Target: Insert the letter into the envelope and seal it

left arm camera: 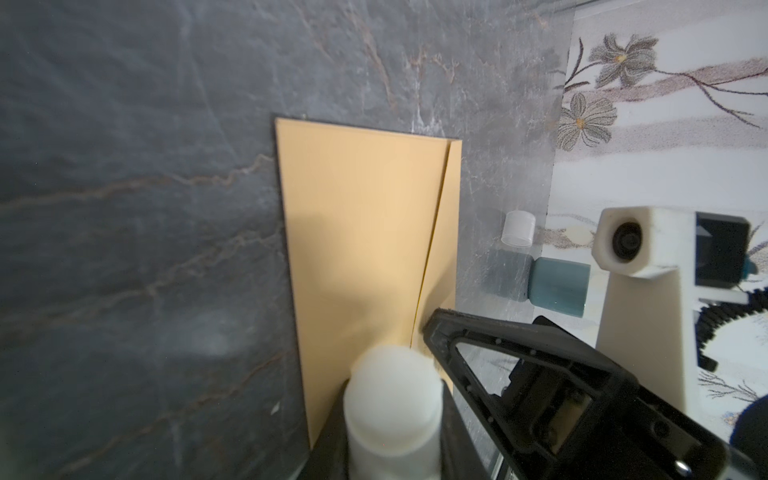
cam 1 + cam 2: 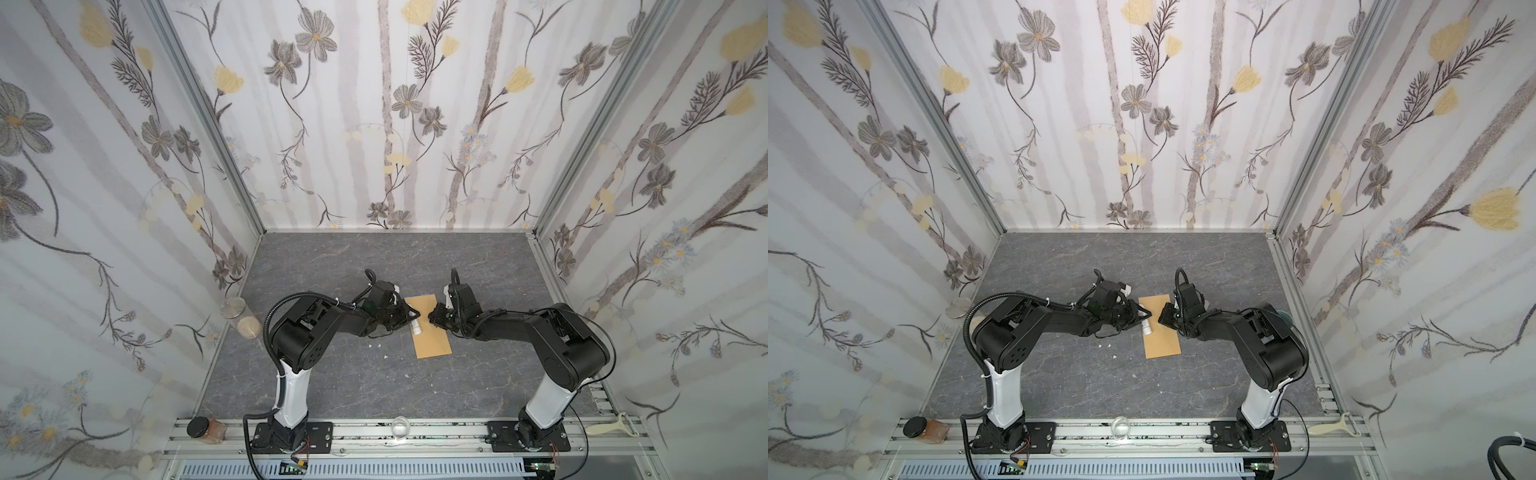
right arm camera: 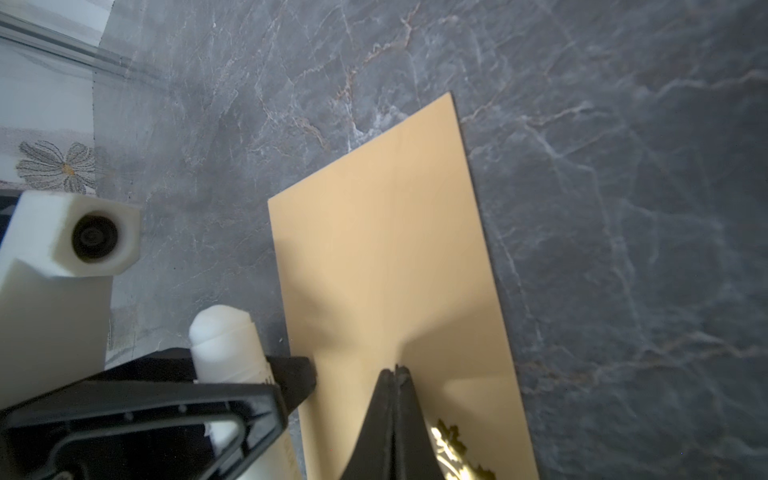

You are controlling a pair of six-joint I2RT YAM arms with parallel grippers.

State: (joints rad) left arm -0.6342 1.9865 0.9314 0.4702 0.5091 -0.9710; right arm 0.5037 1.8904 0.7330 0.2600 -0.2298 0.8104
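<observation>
On the envelope [image 3: 386, 249], only right wrist shows sticker [image 3: 449, 451].

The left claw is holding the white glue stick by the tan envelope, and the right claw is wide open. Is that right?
Not quite: the right claw is shut, its tips pressed together over the envelope, as the right wrist view shows. The left claw does hold the white glue stick by it.

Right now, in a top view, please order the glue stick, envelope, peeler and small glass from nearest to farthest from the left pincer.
1. Glue stick, held in the left pincer.
2. Envelope, lying just to its right.
3. Small glass, middle of the front rail.
4. Peeler, far right, front.
</observation>
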